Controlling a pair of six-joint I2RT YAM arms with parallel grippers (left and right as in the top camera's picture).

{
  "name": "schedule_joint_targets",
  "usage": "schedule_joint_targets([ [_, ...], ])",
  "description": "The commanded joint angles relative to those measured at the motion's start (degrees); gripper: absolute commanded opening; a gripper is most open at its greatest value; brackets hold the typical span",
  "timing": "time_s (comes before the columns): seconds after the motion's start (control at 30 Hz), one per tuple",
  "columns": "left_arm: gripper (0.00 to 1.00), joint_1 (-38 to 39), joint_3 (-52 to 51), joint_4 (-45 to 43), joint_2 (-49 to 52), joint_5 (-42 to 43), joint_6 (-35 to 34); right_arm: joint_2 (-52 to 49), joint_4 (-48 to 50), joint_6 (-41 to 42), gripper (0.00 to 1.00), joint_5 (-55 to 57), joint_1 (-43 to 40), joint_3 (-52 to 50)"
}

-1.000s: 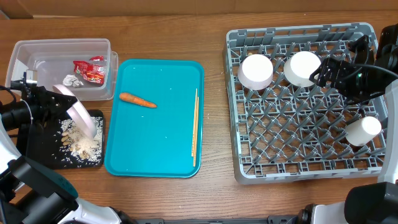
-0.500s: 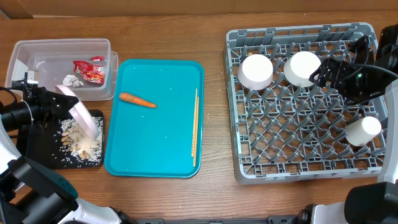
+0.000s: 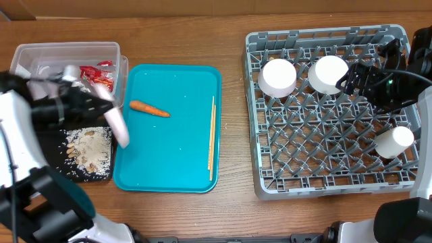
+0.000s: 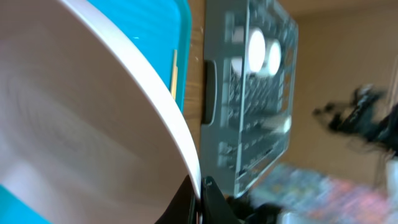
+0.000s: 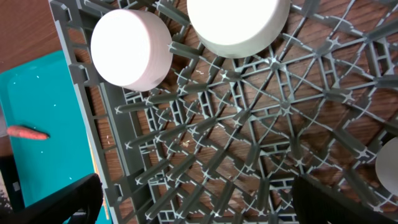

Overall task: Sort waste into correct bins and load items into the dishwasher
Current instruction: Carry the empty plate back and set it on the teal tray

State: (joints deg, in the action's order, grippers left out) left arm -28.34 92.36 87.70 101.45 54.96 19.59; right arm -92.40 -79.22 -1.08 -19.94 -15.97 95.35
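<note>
1. Nearest the robot, the shallow black tray (image 3: 50, 172) holds a heap of beige rice and nut scraps (image 3: 91, 150).
2. Just behind that heap, the left gripper (image 3: 101, 108) is clamped tight on the plate (image 3: 116, 125). The plate is pale pinkish-white, smooth and tipped steeply on edge. It hangs over the seam between the black tray and the teal serving tray (image 3: 169, 169). The arm is blurred, so the grip is probably on the upper rim.
3. On the teal tray the chopsticks (image 3: 211, 142) lie along the right side, with the carrot (image 3: 149, 108) further back.
4. To the right, the grey dish rack (image 3: 252, 121) holds a white cup (image 3: 395, 140), and behind it two white bowls (image 3: 278, 77).
5. The right gripper (image 5: 196, 180) hangs over the rack, jaws spread wide, holding nothing.
6. Far left, the clear tub (image 3: 67, 46) holds the red wrapper (image 3: 94, 71).
7. Everything sits on a brown wood-grain table (image 3: 233, 135).
</note>
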Motion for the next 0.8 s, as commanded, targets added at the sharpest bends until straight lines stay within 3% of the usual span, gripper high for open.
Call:
schedule_joint_targets([
  [0.0, 0.04, 10.27, 1.14, -4.83, -2.86, -7.13, -6.95, 1.05, 0.17, -0.24, 1.00, 0.42, 0.22, 1.25],
  [0.13, 0.04, 25.40, 1.14, -14.49, -2.10, -20.87, -19.15, 1.05, 0.15, -0.24, 1.00, 0.42, 0.22, 1.25],
  [0.37, 0.04, 45.64, 1.11, -21.64, 1.40, -40.87, -30.91, 1.05, 0.17, -0.24, 1.00, 0.42, 0.22, 1.25],
  [0.6, 0.04, 56.83, 1.14, -25.77, 7.26, -45.99, -34.12, 1.05, 0.15, -0.24, 1.00, 0.42, 0.22, 1.22],
  [0.77, 0.04, 57.59, 1.11, -25.44, 8.59, -50.69, -36.79, 1.05, 0.00, -0.24, 1.00, 0.37, 0.22, 1.20],
])
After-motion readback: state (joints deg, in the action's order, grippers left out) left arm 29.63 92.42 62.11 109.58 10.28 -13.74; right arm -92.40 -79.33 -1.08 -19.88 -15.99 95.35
